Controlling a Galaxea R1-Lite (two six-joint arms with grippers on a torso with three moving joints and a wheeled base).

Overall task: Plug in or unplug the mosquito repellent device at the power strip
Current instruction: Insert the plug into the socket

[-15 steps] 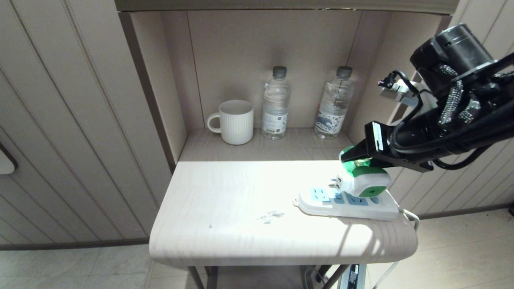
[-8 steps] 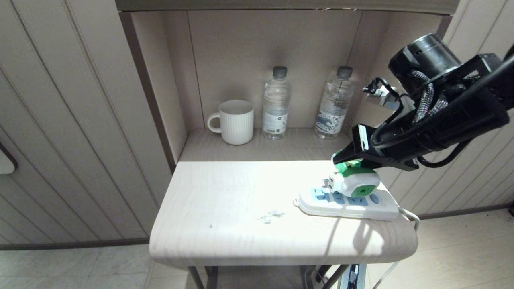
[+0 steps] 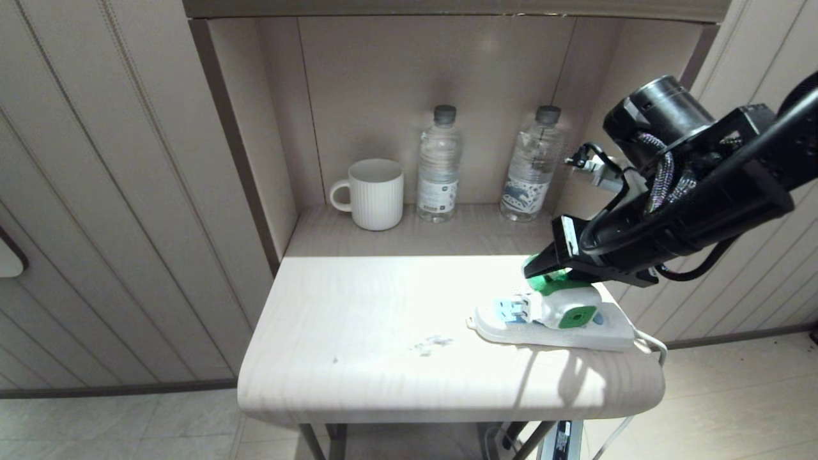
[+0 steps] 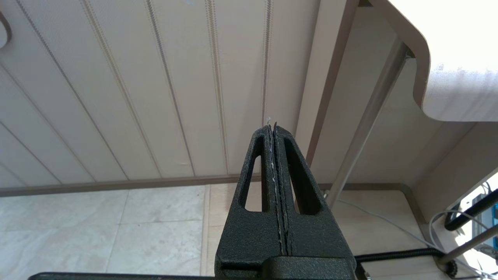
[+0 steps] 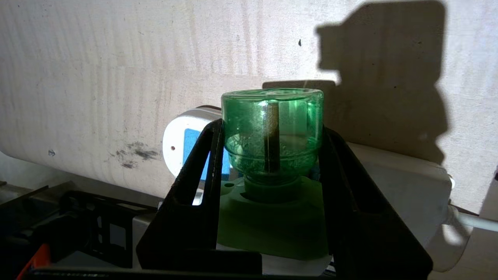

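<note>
Green translucent liquid bottle on the small white mosquito repellent device (image 3: 565, 306) is what the black right gripper (image 3: 543, 271) is clamped on, jaws roughly half open with the bottle filling the gap between them. In the head view the device's rounded white head, with its green square in the middle, sits just below the jaws, lying on its side right on the flat white power strip (image 3: 613, 329) with pale-blue sockets. Its metal prongs point away from the arm along the strip, so its long axis runs roughly in line with the strip's. Can't tell if the prongs are in a socket. The strip lies on the pale wooden table (image 3: 358, 345), beyond the jaws.

Left wrist view: the black left gripper (image 4: 272, 130) hangs below the table edge with its jaws pressed flat together, holding nothing.

Right wrist view: the two black fingers (image 5: 204, 163) touch the bottle (image 5: 272, 132) on both sides. Bottle base points out past the fingertips, with a dark wick down the centre. The strip (image 5: 393, 182) shows behind the jaws.
</note>
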